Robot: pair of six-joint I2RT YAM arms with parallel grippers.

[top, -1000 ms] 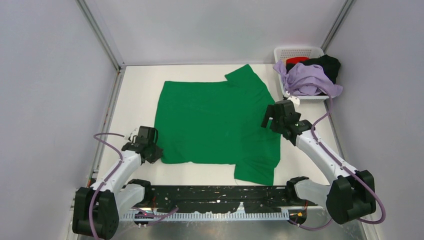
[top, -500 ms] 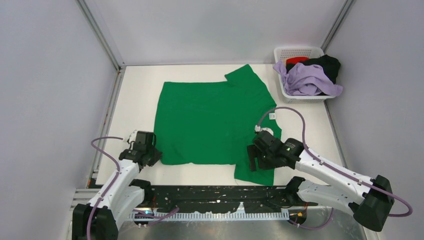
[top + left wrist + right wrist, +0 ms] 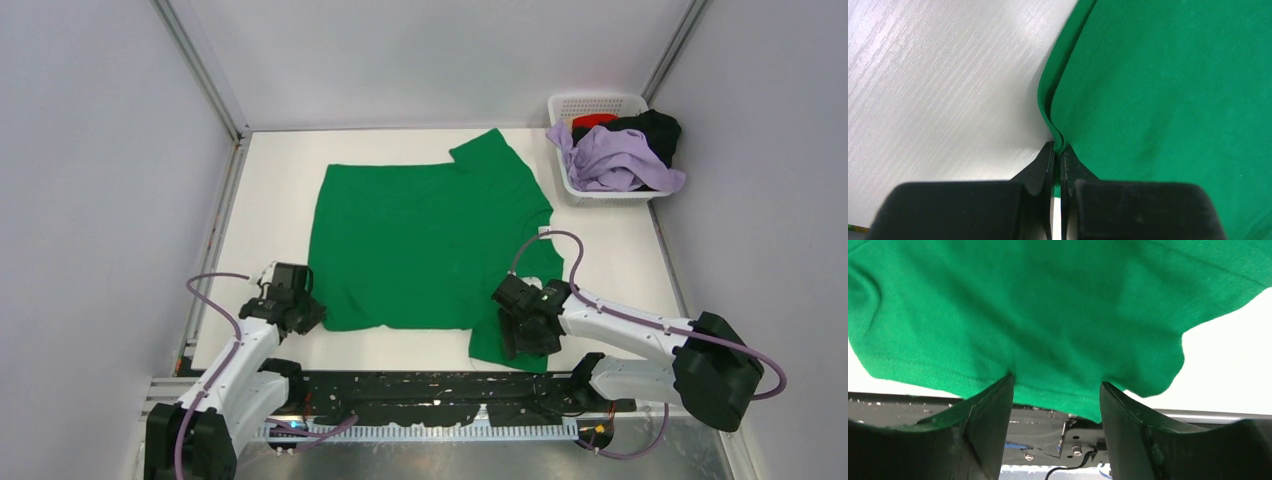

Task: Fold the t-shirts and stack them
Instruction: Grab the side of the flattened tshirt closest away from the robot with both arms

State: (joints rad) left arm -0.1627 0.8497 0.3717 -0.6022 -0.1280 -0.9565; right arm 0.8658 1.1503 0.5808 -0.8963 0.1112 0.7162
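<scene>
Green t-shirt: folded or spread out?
Spread: the green t-shirt lies flat on the table, far sleeve and near sleeve both out, nothing folded over.

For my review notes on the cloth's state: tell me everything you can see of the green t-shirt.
The green t-shirt is plain bright-green soft knit with stitched hems. It is spread nearly flat on the pale table, with its sleeves at the right end in the top view. The left hand is shut on its near-left edge, raising a small ridge. The right hand stands open astride the near sleeve's hem.
</scene>
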